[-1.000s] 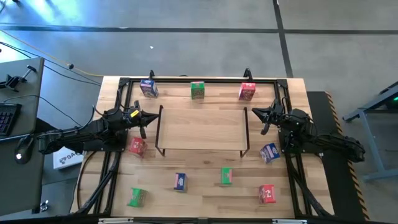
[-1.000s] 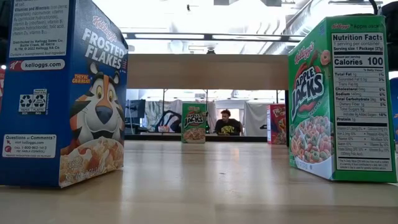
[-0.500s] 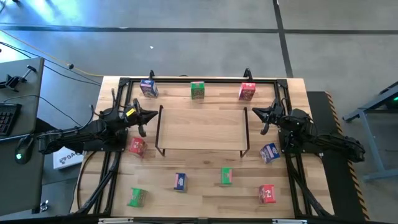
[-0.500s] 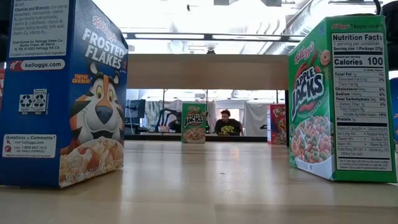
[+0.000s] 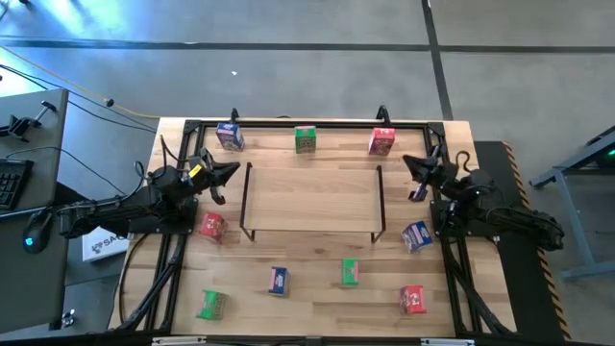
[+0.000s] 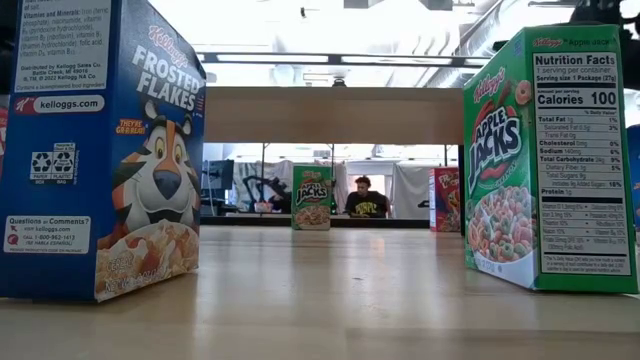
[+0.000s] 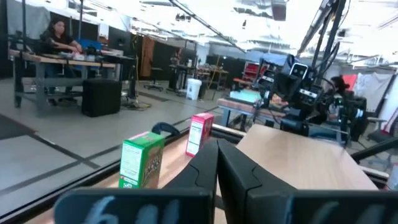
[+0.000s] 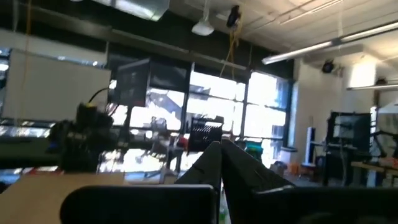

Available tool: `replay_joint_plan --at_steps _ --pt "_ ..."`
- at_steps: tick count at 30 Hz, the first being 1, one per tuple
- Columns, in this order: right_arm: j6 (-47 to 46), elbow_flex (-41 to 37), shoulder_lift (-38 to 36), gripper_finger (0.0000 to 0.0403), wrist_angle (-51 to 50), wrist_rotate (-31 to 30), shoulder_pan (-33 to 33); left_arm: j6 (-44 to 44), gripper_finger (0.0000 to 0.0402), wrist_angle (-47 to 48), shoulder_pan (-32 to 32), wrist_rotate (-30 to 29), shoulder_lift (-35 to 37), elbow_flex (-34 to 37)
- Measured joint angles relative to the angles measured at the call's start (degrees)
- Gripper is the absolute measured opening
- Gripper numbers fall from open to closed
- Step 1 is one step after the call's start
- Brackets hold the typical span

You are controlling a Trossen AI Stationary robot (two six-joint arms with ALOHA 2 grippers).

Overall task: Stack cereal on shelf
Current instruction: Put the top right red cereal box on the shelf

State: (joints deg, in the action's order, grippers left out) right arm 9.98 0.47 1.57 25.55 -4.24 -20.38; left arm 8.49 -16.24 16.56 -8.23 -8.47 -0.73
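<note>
Light wood covers the worktop, and nothing stands on the shelf at its middle yet. At the left, the left pincer hangs closed and empty just off the shelf's left end, with a red box near it and a green box at the near corner. Along the far edge stand a blue box, a green one and a red one; in front of the shelf lie a blue box and a green box. At the right, the right pincer is likewise shut on nothing beside the shelf's right end, above a tilted blue box, with another red box nearer the front. My worry: both arms sit close to the thin frame, so a swing toward a box could clip a leg and shift the shelf. The light boxes could also tip if approached with fingers closed.
</note>
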Motion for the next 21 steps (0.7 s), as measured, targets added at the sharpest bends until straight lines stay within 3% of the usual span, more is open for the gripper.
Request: replay_joint_plan --at_steps 5,10,16,21 --pt "1.92 0.71 3.24 0.0000 5.16 1.11 0.03 -0.61 0.0001 0.22 0.01 -0.85 -0.33 0.00" --pt "-0.02 2.82 11.10 0.0000 12.99 2.04 0.02 0.34 0.0001 0.97 0.02 -3.95 -1.52 0.00" --pt "1.39 14.81 24.95 0.0000 8.51 -10.03 -1.09 1.33 0.0000 0.98 0.03 -9.29 -3.37 0.00" --pt "10.15 28.66 37.20 0.0000 -6.25 -13.98 -3.51 0.88 0.0000 -0.78 0.02 -7.42 -4.26 0.00"
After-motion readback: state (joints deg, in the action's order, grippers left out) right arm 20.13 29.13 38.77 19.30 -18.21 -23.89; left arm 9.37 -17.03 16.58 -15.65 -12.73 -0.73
